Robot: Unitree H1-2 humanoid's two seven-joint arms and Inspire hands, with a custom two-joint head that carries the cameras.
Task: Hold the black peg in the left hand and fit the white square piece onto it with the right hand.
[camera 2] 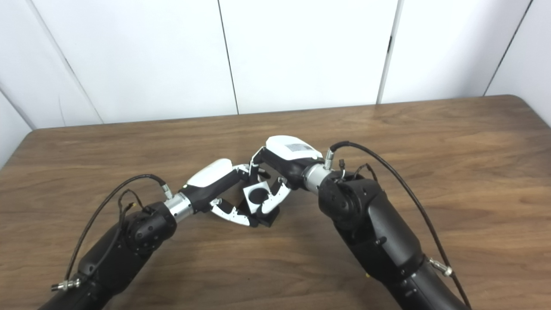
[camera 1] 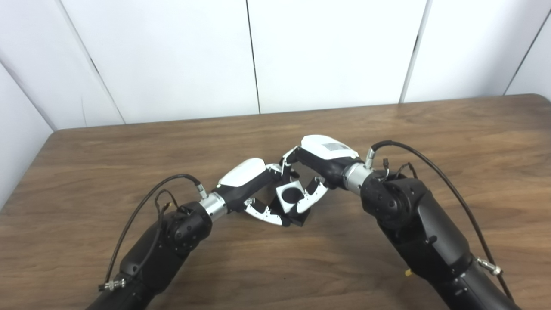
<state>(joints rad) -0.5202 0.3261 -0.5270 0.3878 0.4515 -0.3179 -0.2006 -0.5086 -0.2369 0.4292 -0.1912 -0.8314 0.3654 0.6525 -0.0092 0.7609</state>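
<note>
Both hands meet just above the middle of the wooden table (camera 1: 129, 142). My left hand (camera 1: 252, 187) is shut on the black peg (camera 1: 297, 217), of which only the dark square base shows below the fingers. The white square piece (camera 1: 289, 193) has a round hole and sits over the peg, the hole filled with black. My right hand (camera 1: 320, 165) comes in from the right and is shut on the white piece, its thumb and fingers on opposite sides. The peg's shaft is hidden. In the right eye view the white square piece (camera 2: 257, 194) appears between the left hand (camera 2: 217, 185) and right hand (camera 2: 286, 165).
White wall panels (camera 1: 327, 51) stand behind the table's far edge. The table's rounded left corner (camera 1: 54, 133) is near the back left. Cables loop off both black forearms.
</note>
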